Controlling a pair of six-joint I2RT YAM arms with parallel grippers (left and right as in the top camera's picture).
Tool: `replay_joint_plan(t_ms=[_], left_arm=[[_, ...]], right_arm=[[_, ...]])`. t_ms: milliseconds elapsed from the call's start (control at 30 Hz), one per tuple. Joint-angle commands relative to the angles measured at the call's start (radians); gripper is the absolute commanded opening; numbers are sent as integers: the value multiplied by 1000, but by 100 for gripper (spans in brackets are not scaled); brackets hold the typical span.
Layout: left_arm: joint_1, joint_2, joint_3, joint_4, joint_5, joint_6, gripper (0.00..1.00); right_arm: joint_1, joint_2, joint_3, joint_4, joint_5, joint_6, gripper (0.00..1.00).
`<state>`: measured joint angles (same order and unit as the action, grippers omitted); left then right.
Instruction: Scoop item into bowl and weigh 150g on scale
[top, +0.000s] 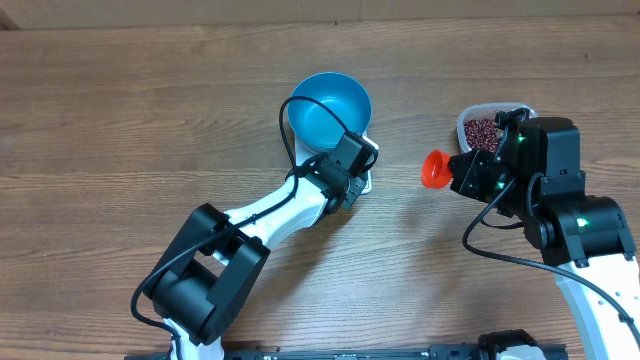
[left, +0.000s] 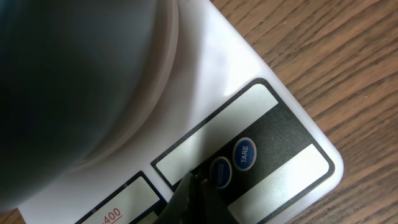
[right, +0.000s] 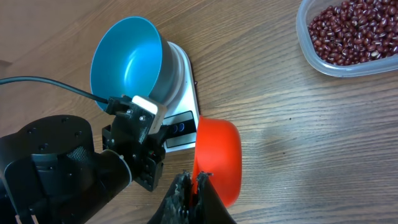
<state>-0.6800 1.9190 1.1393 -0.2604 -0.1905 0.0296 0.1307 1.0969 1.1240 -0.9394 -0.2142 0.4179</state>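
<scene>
The bright blue bowl (top: 330, 108) stands on the white scale (top: 366, 183), empty inside in the right wrist view (right: 127, 59). My left gripper (top: 356, 160) is shut, holding nothing. Its tips (left: 196, 182) rest on the scale's dark button panel (left: 273, 130), beside the round button left of TARE (left: 244, 154). The bowl's underside (left: 81, 81) fills the upper left of that view. My right gripper (top: 466, 172) is shut on the orange-red scoop (top: 434, 168), held above the table right of the scale (right: 184, 93). The scoop's cup (right: 219, 158) points toward the bowl. The item, dark red beans (right: 348, 30), lies in a clear tub.
The clear plastic tub (top: 470, 118) stands at the right, just behind my right arm. My left arm (top: 215, 265) stretches diagonally from the front edge up to the scale. Bare wooden table (top: 120, 120) lies left of the bowl.
</scene>
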Motion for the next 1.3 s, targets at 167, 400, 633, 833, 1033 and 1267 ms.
replay_joint_plan(t_ms=[167,400,633,833,1033,1267], left_arm=[[1,27,-7,8,16,8,4],[8,66,-7,0,15,8,4],[12,72,-7,-8,15,0,4],[12,72,-7,-50,15,-27,4],[12,72,-7,-57,15,-26,4],[6,-18,-5,-111,16,-60,4]], right_arm=[[-4,-7,23,2,-9,0,4],[-4,-7,23,1,-8,0,4],[-4,-7,23,1,-8,0,4],[-4,-7,23,2,-8,0,4],[-4,-7,23,2,-8,0,4],[-4,-7,23,7,-8,0,4]])
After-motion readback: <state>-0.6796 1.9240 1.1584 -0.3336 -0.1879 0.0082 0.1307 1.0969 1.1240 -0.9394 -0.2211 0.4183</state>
